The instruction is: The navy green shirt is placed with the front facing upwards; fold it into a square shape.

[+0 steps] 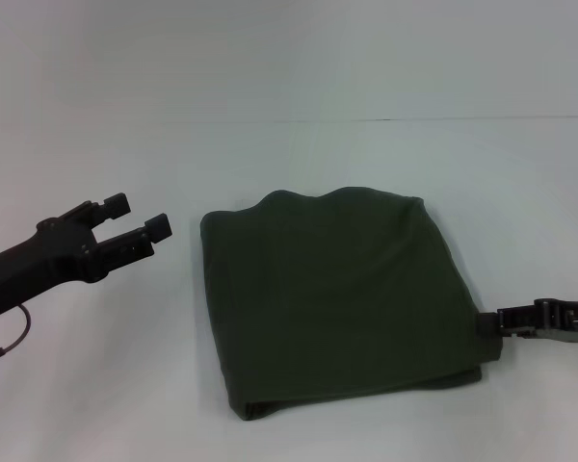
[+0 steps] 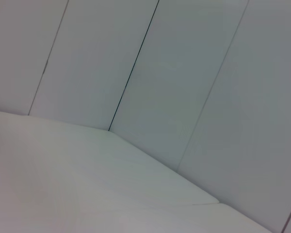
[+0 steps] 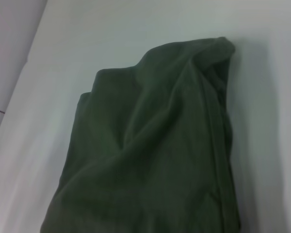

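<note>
Lying mid-table, the shirt is folded into a rough square, plain green side up. At its right edge sits the right gripper, touching the cloth; grip unclear. Left of the shirt, the left gripper hovers, fingers apart, empty.

Left gripper raised at the left, fingers spread apart; right gripper low at the right.

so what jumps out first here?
The shirt, folded into a rough square, plain green side up, at the middle of the white table. The right gripper sits at its right edge; the left gripper hovers open off to the shirt's left, holding nothing.
</note>
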Robot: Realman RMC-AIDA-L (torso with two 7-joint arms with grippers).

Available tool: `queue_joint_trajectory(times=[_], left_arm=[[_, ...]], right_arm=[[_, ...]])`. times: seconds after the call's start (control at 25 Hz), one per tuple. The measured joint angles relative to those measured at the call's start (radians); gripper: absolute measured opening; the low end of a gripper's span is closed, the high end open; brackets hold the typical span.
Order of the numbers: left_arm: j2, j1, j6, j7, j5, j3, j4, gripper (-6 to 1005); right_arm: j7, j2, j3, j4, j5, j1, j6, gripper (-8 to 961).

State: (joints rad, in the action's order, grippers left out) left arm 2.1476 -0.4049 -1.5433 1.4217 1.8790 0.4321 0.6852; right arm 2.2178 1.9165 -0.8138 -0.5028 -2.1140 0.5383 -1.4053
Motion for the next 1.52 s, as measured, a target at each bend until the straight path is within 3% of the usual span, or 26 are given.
queue_joint_trajectory(times=[0.16, 0.4, 0.56, 0.96, 1.52], left_arm=[[0.0, 0.0, 0.002, -0.005, 0.0, 0.0, -0.001, 920], [0.0, 0.0, 0.002, -0.01, 0.0, 0.001, -0.003, 919], [0.0, 0.0, -0.002, -0.01, 0.0, 0.001, -0.003, 919], [0.001, 0.0, -0.006, -0.009, 0.0, 0.0, -0.006, 920], [0.001, -0.009, 0.002, -0.001, 0.0, -0.005, -0.012, 920]], right_arm=[[0.0, 0.01, -0.001, 0.009, -0.001, 0.006, 0.014, 387], [-0.004, 0.012, -0.013, 0.038, -0.001, 0.016, 0.018, 233], [-0.046, 0.012, 0.004, 0.035, 0.004, 0.003, -0.023, 24], [-0.099, 0.008, 0.062, 0.029, 0.003, -0.022, -0.111, 29], [-0.13, -0.002, 0.068, 0.026, 0.001, -0.042, -0.091, 35]])
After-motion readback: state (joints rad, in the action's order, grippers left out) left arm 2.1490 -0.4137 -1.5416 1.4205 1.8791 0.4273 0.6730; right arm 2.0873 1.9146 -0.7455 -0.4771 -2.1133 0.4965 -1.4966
